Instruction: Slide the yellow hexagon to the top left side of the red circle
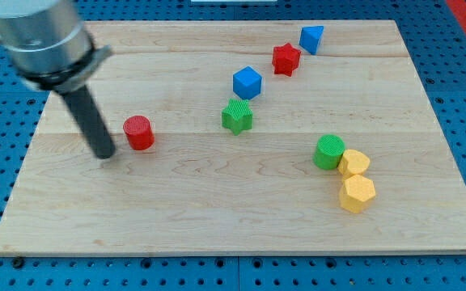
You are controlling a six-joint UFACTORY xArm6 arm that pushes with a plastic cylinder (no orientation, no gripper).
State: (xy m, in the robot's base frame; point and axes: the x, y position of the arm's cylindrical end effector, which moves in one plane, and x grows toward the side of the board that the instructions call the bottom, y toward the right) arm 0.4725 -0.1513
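Progress: none visible so far. Yellow hexagon (357,194) sits at the view's lower right, well apart from red circle (138,132) at the view's left. Whole slide across the table (217,218) left to do, by my judgement.

Tip (106,153) down on the table just left of red circle, close but apparently not touching. Nowhere near the hexagon. No claw on this rig, only the rod, so no apart/together state to report.

Hexagon look: flat-topped yellow prism, faceted sides, upright. Touching or nearly touching a second yellow block (353,163) directly above it, shape of that one unclear. Green cylinder (328,152) pressed against that second yellow block, upper left of it.

Other pieces: green star (237,116) and blue cube (247,82) mid-table, red star (285,59) and blue block (311,38) toward the view's top right.

Likely risk: a push from the right could drag the neighbouring yellow block along. Target spot up-left of red circle looks free of blocks.
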